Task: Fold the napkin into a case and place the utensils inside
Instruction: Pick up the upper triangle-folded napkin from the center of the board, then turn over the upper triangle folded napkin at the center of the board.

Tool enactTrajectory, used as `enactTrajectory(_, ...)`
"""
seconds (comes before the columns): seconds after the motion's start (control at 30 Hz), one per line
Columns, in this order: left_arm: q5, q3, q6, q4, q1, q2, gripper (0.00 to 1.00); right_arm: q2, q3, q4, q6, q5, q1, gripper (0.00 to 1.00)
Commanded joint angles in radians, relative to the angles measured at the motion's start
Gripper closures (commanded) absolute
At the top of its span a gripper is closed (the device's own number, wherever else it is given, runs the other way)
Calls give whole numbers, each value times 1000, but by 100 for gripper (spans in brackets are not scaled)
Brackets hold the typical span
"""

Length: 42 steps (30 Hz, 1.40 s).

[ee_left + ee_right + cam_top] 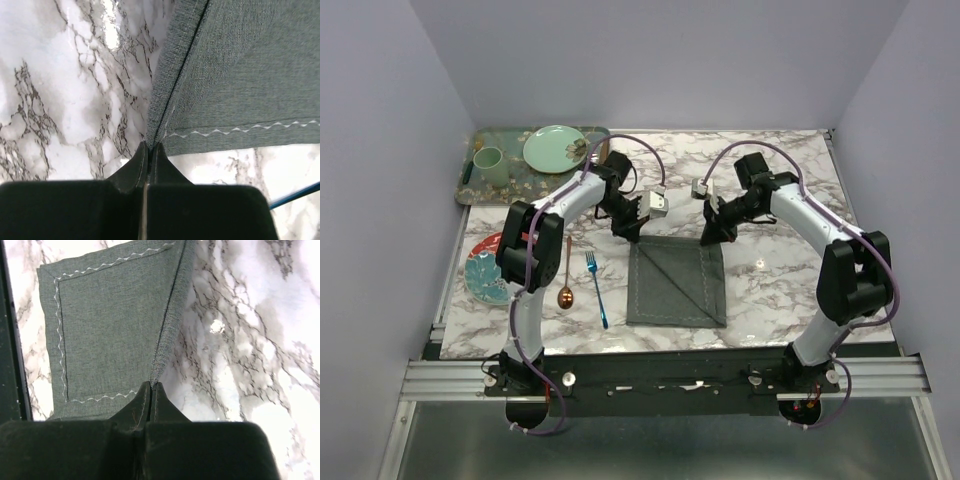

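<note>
- Two pincers are on the napkin (675, 285) at once, one at each far corner.
- Left pincer (632, 232) is on the far left corner, jaws pressed fully together with a fold of grey cloth nipped between the tips.
- From the left wrist, the cloth rises off the table (780, 280) in a sharp ridge that runs straight into the closed tips. A white zigzag stitch line crosses just beyond them.
- Right pincer (712, 235) does the same on the far right corner: jaws closed, cloth pinched, hem drawn up in a narrow pleat to the tips.
- From the right wrist, the stitched border frames the flat part of the cloth on three sides.
- Napkin sits mid-table in front of the arm bases as a rough square, lying flat apart from the pinched corners. A diagonal line runs across it from far left to near right. It is not yet a case.
- Fork (597, 290), bright blue, lies on the marble near the napkin's left edge but apart from it, tines at the far end.
- Spoon (566, 275), copper, lies just left of the fork, bowl at the near end.
- Plate (485, 272), teal and red, sits left of the spoon, partly hidden by the left arm.
- Tray (470, 190) sits at the far left corner, carrying a cup (490, 165) and a green plate (555, 148).
</note>
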Motion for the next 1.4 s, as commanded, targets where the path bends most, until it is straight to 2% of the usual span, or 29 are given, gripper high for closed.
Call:
enactTrajectory(0.0, -41, 14, -148, 7, 3, -77, 100, -83, -31, 56, 24, 99, 1, 100)
enactTrajectory(0.2, -91, 17, -278, 33, 3, -118, 100, -116, -28, 96, 39, 146, -21, 99)
enactTrajectory(0.33, -118, 22, -311, 43, 3, -138, 100, -128, -25, 126, 47, 162, -27, 99)
enactTrajectory(0.43, -178, 0, -369, 109, 3, -175, 100, -143, -20, 158, 36, 184, -35, 99)
enactTrajectory(0.77, -334, 81, -493, 266, 8, -182, 100, -79, 137, 163, -62, 179, -116, 99)
enactTrajectory(1.13, -531, 367, -480, 439, 6, -34, 100, 58, 334, 330, -222, 150, -217, 99)
enactTrajectory(1.27, -566, 384, -450, 501, 3, -27, 100, 81, 346, 424, -263, 138, -231, 99)
enactTrajectory(1.37, -595, 313, -446, 573, 3, -66, 100, 64, 299, 511, -282, 115, -230, 99)
